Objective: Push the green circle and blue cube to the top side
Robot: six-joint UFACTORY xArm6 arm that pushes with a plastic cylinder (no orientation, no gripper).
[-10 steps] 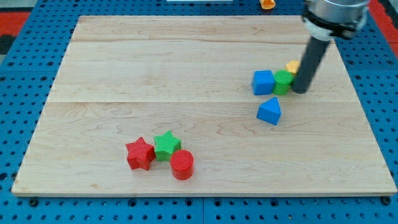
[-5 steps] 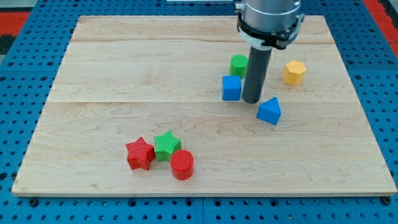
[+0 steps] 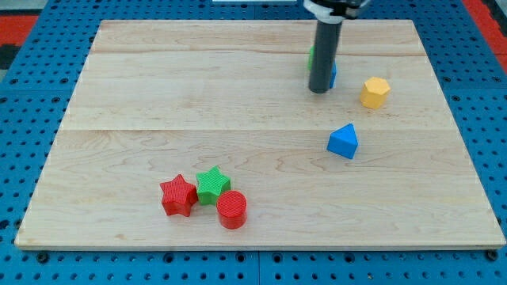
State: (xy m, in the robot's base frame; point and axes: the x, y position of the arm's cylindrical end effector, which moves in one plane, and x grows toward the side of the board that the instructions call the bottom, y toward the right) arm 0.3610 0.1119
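Two targets, green circle (image 3: 311, 55) and blue cube (image 3: 332, 75), sit at 12 o'clock of my tip (image 3: 318, 90), apparently touching it, mostly hidden. Tip grasps nothing. Mid-push; next: drive toward 12.

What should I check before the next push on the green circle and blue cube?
1. My tip on the wooden board: ok.
2. Green circle visible: not ok, only a sliver shows behind the rod.
3. Blue cube visible: not ok, mostly hidden by the rod.
4. Both blocks at the top edge: not yet.
5. Yellow block away from the tip: ok, it sits apart at the view's right.
6. Blue triangular block out of the way: ok, it lies below the tip.
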